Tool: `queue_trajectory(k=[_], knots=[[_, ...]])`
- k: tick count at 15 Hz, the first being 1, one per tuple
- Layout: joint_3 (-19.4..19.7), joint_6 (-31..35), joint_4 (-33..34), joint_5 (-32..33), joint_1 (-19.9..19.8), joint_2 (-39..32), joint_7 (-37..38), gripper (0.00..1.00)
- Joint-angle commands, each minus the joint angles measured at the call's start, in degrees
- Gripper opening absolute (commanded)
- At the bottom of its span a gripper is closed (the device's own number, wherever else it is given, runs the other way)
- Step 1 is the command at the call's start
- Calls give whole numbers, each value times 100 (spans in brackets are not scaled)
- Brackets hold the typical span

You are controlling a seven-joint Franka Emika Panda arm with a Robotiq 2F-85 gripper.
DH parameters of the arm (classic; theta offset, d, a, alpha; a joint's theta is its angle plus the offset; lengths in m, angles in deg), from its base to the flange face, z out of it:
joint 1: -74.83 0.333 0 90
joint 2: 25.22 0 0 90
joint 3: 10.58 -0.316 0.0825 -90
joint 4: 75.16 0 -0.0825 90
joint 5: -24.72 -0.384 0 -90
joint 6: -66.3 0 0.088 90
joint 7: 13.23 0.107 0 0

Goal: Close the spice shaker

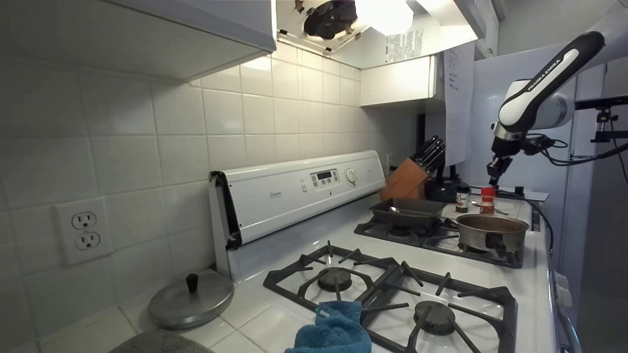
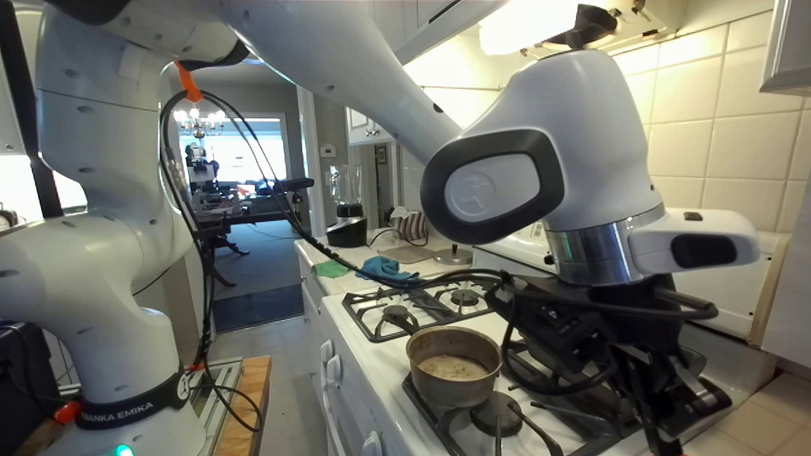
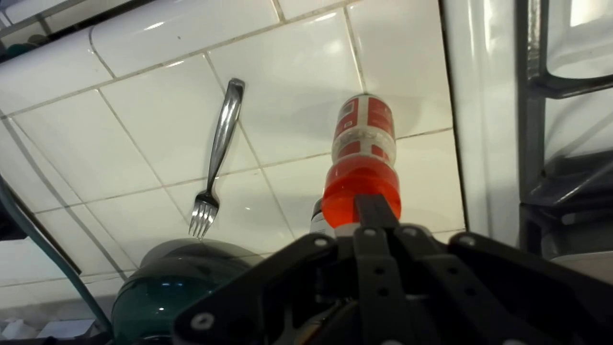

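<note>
The spice shaker (image 1: 487, 202) stands upright on the white tiled counter beyond the stove. In the wrist view the spice shaker (image 3: 365, 139) shows its red-and-white label and red top. My gripper (image 1: 493, 180) is right above the red top in an exterior view. In the wrist view the gripper (image 3: 376, 208) has its fingertips together, with nothing seen between them. The tips overlap the red top; I cannot tell whether they touch it. Whether the top's flap is open cannot be made out. In an exterior view the gripper (image 2: 671, 430) is above a sliver of red at the bottom edge.
A dark-capped shaker (image 1: 462, 200) stands beside the spice shaker. A pot (image 1: 490, 234) and a dark baking pan (image 1: 409, 211) sit on the stove grates. A fork (image 3: 222, 139) and a dark green kettle (image 3: 163, 297) are on the counter. A knife block (image 1: 405, 179) stands behind.
</note>
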Motion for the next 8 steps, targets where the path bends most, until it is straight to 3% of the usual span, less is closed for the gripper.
queue_trajectory(k=[1,8], knots=[[-42,-64,37,-219,-74,-57,-156,0],[-74,-74,83,-374,-128,-157,-199,0]])
